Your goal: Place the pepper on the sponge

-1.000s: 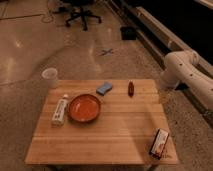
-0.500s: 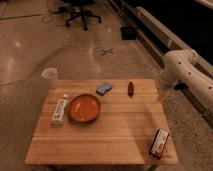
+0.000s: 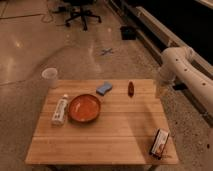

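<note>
Lab or office space: polished concrete floor [image 3: 30, 45], swivel office chair [image 3: 82, 12], wooden worktop [image 3: 125, 130]; robot arm [image 3: 187, 67], claw [image 3: 161, 89] beside worktop's right edge.

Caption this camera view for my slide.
Pepper lies apart from the sponge on the table; gripper hangs off the table edge nearest the pepper.

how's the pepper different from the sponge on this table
The pepper is dark red-brown, narrow and elongated; the sponge is light blue, broader and flatter. The pepper lies nearer the right edge of the table, the sponge nearer the orange bowl. Both rest on the table, apart; the gripper hangs by its right edge, holding neither.
</note>
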You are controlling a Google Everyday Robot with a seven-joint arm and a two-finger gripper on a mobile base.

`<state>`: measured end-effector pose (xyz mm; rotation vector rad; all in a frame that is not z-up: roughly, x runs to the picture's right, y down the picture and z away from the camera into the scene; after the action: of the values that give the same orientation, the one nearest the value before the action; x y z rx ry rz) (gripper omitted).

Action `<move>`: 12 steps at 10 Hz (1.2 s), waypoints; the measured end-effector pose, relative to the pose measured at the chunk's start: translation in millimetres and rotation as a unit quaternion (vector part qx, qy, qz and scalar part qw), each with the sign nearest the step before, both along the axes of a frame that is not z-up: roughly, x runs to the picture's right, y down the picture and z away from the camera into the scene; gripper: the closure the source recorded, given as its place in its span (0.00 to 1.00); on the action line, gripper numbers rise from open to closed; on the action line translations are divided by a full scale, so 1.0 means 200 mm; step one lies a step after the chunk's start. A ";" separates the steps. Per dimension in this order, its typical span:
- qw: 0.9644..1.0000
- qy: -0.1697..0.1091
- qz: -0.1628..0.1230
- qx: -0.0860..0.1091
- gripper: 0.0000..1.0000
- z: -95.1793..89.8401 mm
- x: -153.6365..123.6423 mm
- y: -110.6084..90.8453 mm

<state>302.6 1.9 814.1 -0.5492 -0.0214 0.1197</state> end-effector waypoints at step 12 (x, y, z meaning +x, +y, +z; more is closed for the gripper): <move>1.000 -0.004 0.000 0.012 0.35 0.11 0.01 -0.05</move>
<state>304.2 -8.1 836.6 -0.5265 -0.0303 0.1179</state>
